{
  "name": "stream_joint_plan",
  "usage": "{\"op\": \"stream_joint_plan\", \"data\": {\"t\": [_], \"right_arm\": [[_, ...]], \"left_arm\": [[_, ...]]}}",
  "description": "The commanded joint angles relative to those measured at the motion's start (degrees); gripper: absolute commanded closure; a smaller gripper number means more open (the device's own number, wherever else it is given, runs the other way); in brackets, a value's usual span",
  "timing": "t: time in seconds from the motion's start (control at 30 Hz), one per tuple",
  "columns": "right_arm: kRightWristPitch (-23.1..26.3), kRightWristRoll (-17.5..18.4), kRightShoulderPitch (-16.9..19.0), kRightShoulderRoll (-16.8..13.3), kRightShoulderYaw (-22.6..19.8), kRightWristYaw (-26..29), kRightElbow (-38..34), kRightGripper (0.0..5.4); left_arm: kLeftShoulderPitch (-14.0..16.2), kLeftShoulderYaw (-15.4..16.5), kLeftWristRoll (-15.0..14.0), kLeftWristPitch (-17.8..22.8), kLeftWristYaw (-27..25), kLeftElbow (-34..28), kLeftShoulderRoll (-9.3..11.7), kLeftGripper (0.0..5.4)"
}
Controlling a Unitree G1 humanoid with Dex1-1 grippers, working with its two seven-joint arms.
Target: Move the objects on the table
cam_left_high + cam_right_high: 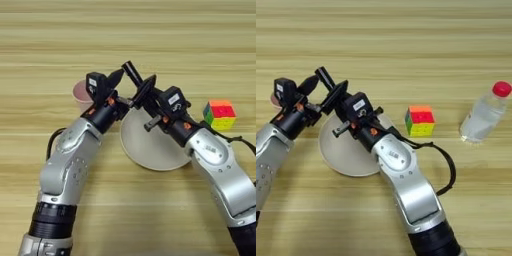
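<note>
Above the plate (pixel 150 150), slim black marker pen (pixel 131 70) (tilted) held by right gripper (pixel 142 94), left gripper (pixel 116 80) spread wide.

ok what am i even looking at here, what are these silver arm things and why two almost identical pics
These are the two arms of a humanoid robot, seen from a stereo camera on its head looking down on a wooden table. The two pictures are that camera's left and right eyes, so they show one scene, slightly offset.

The right gripper is shut on a slim black marker pen, held above the far rim of a round beige plate. The left gripper is close beside the pen, near a pale pink cup partly hidden behind it.

To the right sits a multicoloured puzzle cube; further right, only in the right eye view, stands a clear bottle with a red cap.
</note>
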Motion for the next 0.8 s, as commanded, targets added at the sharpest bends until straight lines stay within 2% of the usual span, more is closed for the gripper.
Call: {"op": "stream_joint_plan", "data": {"t": [0.03,0.1,0.33,0.7,0.8], "right_arm": [[0.39,-0.13,0.04,0.6,0.97,-0.09,-0.58,4.47],[0.4,-0.13,0.06,0.65,1.19,-0.15,-0.54,4.47],[0.52,-0.01,-0.22,0.95,1.3,-0.42,-0.61,4.47],[0.51,-0.19,-0.29,1.28,1.15,-0.34,-0.53,4.47],[0.48,-0.15,-0.42,1.22,1.0,-0.23,-0.27,4.47]], "left_arm": [[-1.68,0.32,-0.54,0.57,-0.57,1.42,-0.64,0.0],[-1.76,0.34,-0.87,0.78,-0.83,1.34,-0.75,0.0],[-2.01,0.54,-1.24,0.74,-1.91,1.87,-1.2,0.89],[-1.71,1.29,-1.47,0.63,-2.71,1.46,-1.65,2.01],[-0.99,1.57,-1.72,0.8,-2.62,0.18,-1.45,2.42]]}}
